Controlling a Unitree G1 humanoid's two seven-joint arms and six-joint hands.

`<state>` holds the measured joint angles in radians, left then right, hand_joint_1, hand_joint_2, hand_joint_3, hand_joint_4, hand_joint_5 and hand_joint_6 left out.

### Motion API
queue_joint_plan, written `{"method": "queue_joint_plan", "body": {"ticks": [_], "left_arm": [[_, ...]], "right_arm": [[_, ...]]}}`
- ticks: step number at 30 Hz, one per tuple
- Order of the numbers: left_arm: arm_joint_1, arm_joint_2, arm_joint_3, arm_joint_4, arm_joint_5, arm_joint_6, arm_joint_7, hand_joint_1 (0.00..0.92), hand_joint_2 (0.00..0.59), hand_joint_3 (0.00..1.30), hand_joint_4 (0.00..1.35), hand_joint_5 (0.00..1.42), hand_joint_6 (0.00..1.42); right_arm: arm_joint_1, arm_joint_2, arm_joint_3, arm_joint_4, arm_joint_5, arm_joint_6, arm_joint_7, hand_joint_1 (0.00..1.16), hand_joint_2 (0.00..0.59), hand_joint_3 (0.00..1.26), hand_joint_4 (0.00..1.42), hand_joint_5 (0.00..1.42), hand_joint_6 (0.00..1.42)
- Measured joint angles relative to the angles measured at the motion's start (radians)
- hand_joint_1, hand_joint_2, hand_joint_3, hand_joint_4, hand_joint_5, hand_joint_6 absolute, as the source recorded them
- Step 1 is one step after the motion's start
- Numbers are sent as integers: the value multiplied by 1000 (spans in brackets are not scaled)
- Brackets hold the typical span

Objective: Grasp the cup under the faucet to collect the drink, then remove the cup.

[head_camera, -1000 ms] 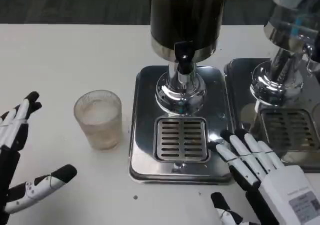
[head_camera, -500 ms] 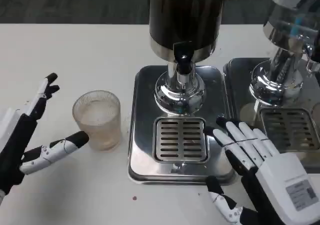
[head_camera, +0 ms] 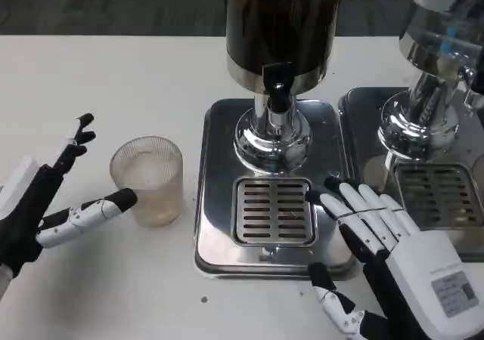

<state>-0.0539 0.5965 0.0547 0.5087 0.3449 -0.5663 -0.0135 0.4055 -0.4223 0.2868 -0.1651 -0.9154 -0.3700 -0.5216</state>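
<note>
Evidently grasp step in hand: ribbed clear glass cup [head_camera: 148, 180] stood on white table [head_camera: 113, 83], just right of spread fingers of left hand [head_camera: 47, 204], not yet gripped. Right hand [head_camera: 393, 257] spread, held above table beside slotted steel drip grate [head_camera: 274, 210]. Next move judged: closure around cup, then carry rightward under black faucet [head_camera: 277, 79].

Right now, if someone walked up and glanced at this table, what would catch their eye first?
Probably the tall dark drink dispenser at top center, its black faucet above a slotted drip grate on a shiny metal tray. Next, the ribbed clear cup standing left of the tray, not under the faucet. The left hand is spread open beside the cup, and the right hand is held open over the tray's right edge.
</note>
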Motion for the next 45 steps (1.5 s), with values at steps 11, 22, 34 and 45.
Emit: {"method": "queue_joint_plan", "body": {"ticks": [11, 22, 34, 45], "left_arm": [[-45, 16, -51, 95, 63, 2, 25, 151, 1, 0, 0, 118, 120], [-102, 22, -103, 191, 93, 3, 36, 155, 0, 0, 0, 118, 123], [-179, 12, -160, 274, 93, 1, 34, 154, 0, 0, 0, 118, 123], [-243, 7, -201, 337, 93, -7, 25, 145, 1, 0, 0, 118, 114]], "right_arm": [[0, 17, -1, 0, 2, -6, 0, 295, 477, 196, 107, 107, 113], [3, 21, -2, 0, 7, -9, 0, 292, 477, 209, 109, 118, 127], [12, 25, -7, -2, 12, -12, 0, 290, 477, 210, 118, 131, 157], [21, 29, -9, -2, 17, -12, 0, 290, 477, 215, 119, 133, 172]]}}
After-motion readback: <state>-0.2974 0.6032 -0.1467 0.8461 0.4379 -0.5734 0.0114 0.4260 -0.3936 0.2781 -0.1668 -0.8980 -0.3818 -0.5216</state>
